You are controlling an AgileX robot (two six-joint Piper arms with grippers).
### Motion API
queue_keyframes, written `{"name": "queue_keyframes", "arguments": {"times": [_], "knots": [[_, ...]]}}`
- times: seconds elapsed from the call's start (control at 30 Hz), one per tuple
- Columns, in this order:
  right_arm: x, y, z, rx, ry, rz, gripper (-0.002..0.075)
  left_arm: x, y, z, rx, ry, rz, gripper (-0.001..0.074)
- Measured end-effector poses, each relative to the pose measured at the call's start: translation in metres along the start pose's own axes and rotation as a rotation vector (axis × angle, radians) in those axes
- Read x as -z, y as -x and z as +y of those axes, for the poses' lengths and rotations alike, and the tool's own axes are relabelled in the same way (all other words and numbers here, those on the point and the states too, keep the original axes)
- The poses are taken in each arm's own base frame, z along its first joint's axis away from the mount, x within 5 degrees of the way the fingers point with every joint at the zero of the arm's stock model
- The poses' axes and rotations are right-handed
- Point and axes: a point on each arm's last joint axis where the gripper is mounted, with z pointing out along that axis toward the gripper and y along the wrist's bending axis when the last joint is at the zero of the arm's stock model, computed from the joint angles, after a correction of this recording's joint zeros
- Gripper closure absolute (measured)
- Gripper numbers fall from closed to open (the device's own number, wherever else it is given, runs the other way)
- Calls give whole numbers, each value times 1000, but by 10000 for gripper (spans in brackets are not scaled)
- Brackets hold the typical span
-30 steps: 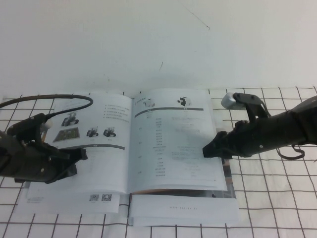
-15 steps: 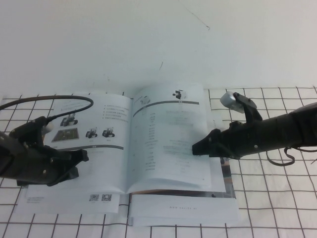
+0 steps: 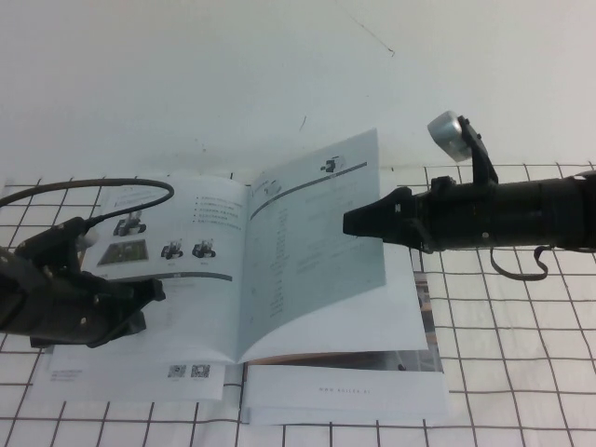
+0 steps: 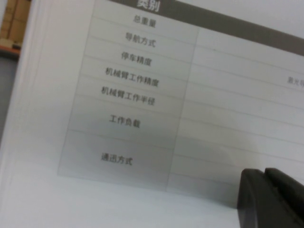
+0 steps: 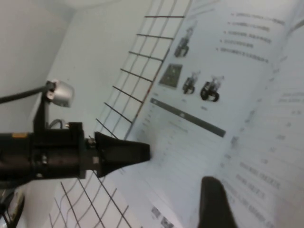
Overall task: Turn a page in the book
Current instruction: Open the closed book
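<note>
Open book (image 3: pixel 223 270) flat on gridded table cover (image 3: pixel 521 372), spine toward centre. Left page (image 3: pixel 177 251) down, printed with small robot photos and a grey bar. One right-hand leaf (image 3: pixel 321 251) raised, standing tilted over the spine, outer edge high; further pages (image 3: pixel 345 391) flat beneath.

Right gripper (image 3: pixel 352 223) at raised leaf's outer edge, well above table. Fingers drawn to a narrow point on that edge; appears pinched on leaf, contact not fully clear. Arm reaching in from right.

Left gripper (image 3: pixel 149 291) low on outer part of left page, fingertips pressed together, nothing between. Left wrist view: dark fingertip (image 4: pixel 270 199) on printed table (image 4: pixel 142 95).
</note>
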Motion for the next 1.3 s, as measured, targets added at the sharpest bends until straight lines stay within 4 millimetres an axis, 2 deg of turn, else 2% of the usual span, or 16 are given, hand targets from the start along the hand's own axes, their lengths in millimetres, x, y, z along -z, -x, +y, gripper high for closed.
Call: {"name": "queue_keyframes", "arguments": {"times": [0.17,0.23,0.33,0.53,0.7,0.83,1.03,1.13,1.3], "knots": [[4,5,10,6,45,-28,337,1,-1,-4,-42,-7,-3,737],[4,5,11,4,51,-31,337,6,-3,-15,-99,-29,-14,737],[2,5,13,17,62,-32,337,22,-11,-43,-245,-90,-47,737],[2,4,15,44,85,-27,337,63,-44,-101,-508,-260,-66,737],[2,3,18,58,110,-22,337,86,-75,-133,-629,-374,-54,737],[2,2,21,63,148,-13,337,94,-103,-158,-724,-452,-54,737],[3,1,26,64,204,1,337,91,-142,-189,-809,-513,-142,737],[4,5,30,80,232,-2,337,81,-150,-197,-795,-503,-190,737],[6,21,43,112,292,-17,337,58,-154,-198,-738,-443,-204,737]]}}
